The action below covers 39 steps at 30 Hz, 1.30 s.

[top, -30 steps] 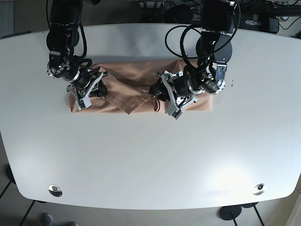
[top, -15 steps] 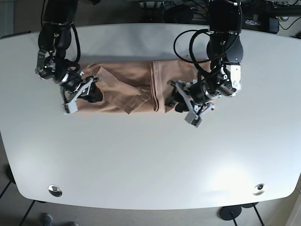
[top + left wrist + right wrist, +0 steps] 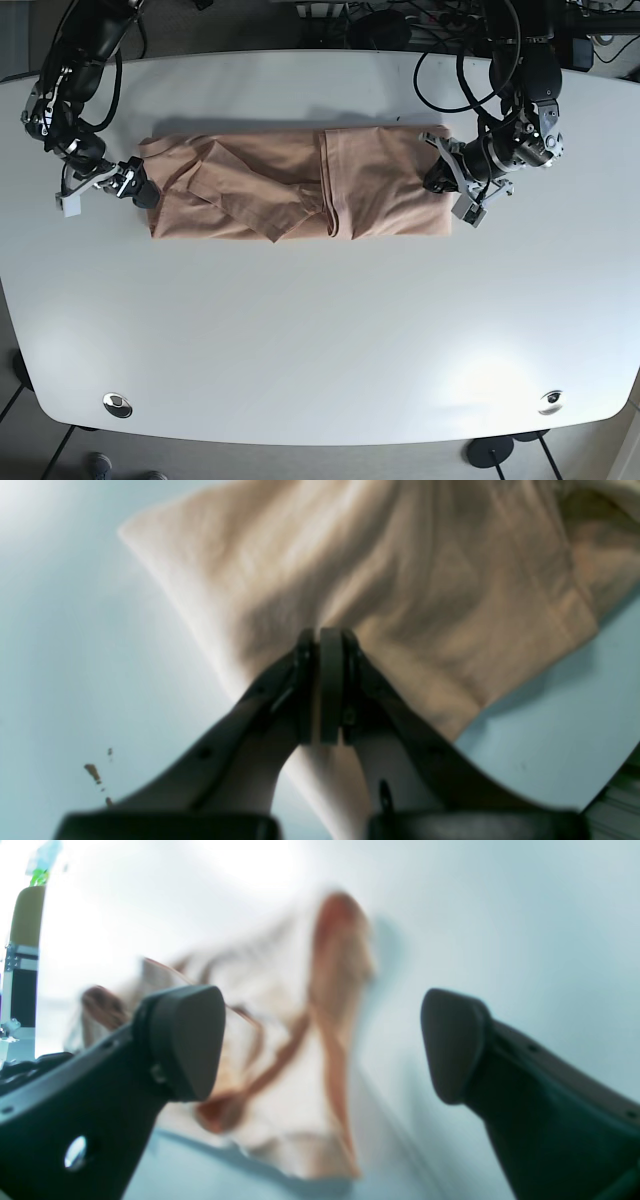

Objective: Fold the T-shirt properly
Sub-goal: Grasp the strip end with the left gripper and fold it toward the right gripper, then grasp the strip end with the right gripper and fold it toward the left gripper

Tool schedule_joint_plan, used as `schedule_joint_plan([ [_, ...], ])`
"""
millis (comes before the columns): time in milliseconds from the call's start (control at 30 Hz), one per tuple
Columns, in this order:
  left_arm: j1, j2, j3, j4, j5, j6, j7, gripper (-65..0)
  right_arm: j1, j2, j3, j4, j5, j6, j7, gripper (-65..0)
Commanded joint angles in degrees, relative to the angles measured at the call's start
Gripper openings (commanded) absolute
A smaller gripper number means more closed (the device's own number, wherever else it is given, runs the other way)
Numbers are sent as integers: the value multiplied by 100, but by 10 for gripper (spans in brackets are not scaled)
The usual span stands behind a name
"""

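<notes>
2 arms flank T-shirt (image 3: 300, 186) on table (image 3: 320, 340).

One T-shirt (image 3: 300, 185), one table (image 3: 320, 340), two arms, each with one claw.

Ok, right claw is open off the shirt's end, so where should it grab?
Take the T-shirt at its near corner by the right claw, coming in sideways from the table; that flat edge is exposed there.

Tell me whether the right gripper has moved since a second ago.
Yes. The right gripper has slid outward off the T-shirt, toward the table edge on the base view's left.
</notes>
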Motion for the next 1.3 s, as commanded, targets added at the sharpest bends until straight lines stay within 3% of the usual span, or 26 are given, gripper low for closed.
schedule_joint_plan([
  [33, -73, -38, -5, -232, -108, -54, -280, -650, 55, 58, -7, 17, 157, 49, 119, -60],
  [133, -108, -47, 4, -901, -108, -54, -675, -650, -86, -171, -508, 78, 157, 14, 119, -60],
  [267, -222, -144, 13, -1243, -108, -54, -737, -650, -244, -505, -842, 236, 157, -3, 128, -60],
  [400, -222, -153, 4, -1261, -117, -63, -737, -650, -226, -593, -1018, 236, 148, -12, 137, -71],
  [467, -222, -153, 4, -1252, -117, -63, -737, -650, -121, -593, -1009, 201, 139, -12, 146, -197],
  [533, -222, -144, 4, -1252, -117, -63, -737, -650, -103, -593, -1018, 228, -72, -12, 269, -452],
  [600, -222, -135, 4, -1261, -117, -63, -737, -650, 37, -593, -1018, 228, -353, -12, 286, -642],
  [667, -222, -126, 4, -1270, -117, -63, -737, -650, 64, -593, -1000, 359, -459, -3, 286, -614],
  [767, -213, -118, 13, -1279, -117, -63, -737, -650, 2, -593, -992, 1080, -502, -12, 278, -633],
  [900, -204, -109, 13, -1270, -135, -46, -693, -650, -402, -601, -1053, 2733, -502, -21, 251, -633],
  [1133, -222, 49, 13, -1279, -144, -37, -684, -650, -578, -610, -2407, 4025, -881, -30, 225, -633],
  [1200, -231, 93, 13, -1287, -144, -28, -684, -650, -560, -724, -2732, 4025, -881, -250, 242, -633],
  [1300, -231, 234, 13, -1279, -117, -28, -649, -650, -552, -900, -3110, 4034, -898, -276, 242, -633],
])
